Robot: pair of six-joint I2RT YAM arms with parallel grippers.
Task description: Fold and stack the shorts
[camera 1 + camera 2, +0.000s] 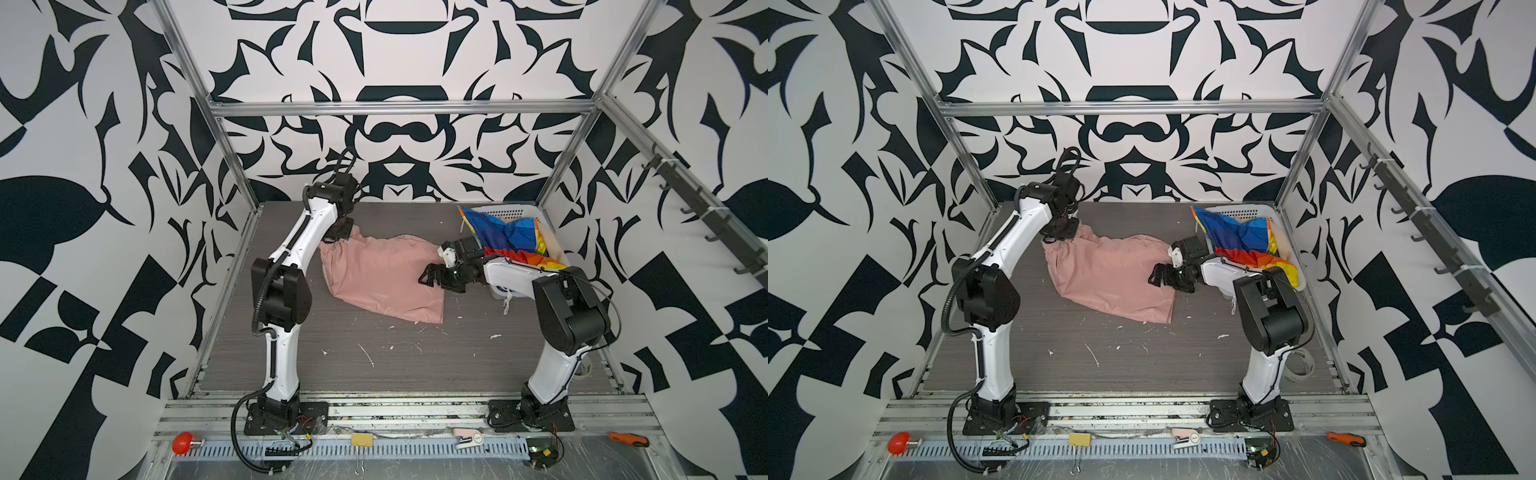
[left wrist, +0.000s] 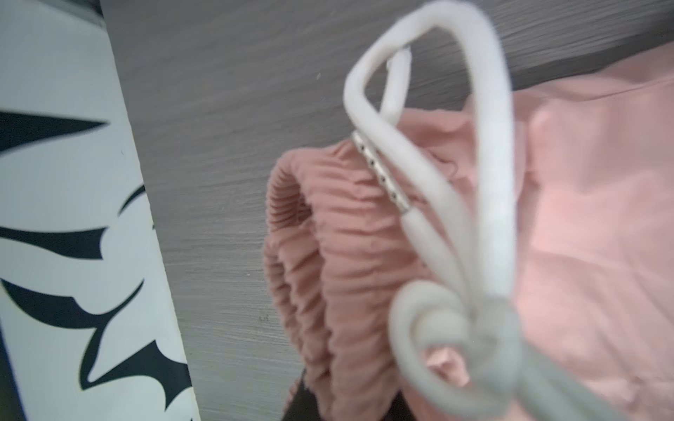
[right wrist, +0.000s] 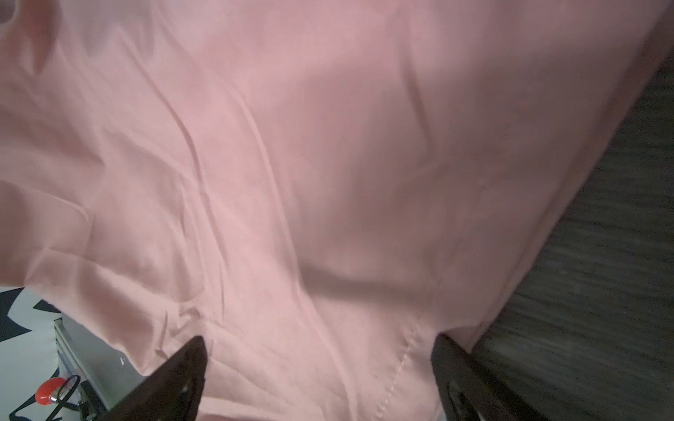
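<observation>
Pink shorts (image 1: pixel 382 278) lie on the desk (image 1: pixel 332 353). My left hand (image 1: pixel 337 237) clenched on their far-left waistband; my right hand (image 1: pixel 429 276), released, hovers over their right edge. Striped shorts (image 1: pixel 503 237) in far-right basket (image 1: pixel 523 208).

Nope, no readable text anywhere here. The walls (image 1: pixel 395 62) are just black-and-white swirls, no letters. The small white gadget (image 1: pixel 467 437) on the front rail (image 1: pixel 374 417) has a dark mark, way too tiny to read.

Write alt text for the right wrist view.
Wrinkled salmon-pink shorts fill nearly the whole frame. The right gripper's two black fingers stand wide apart over the cloth, with dark grey table along one side.
</observation>
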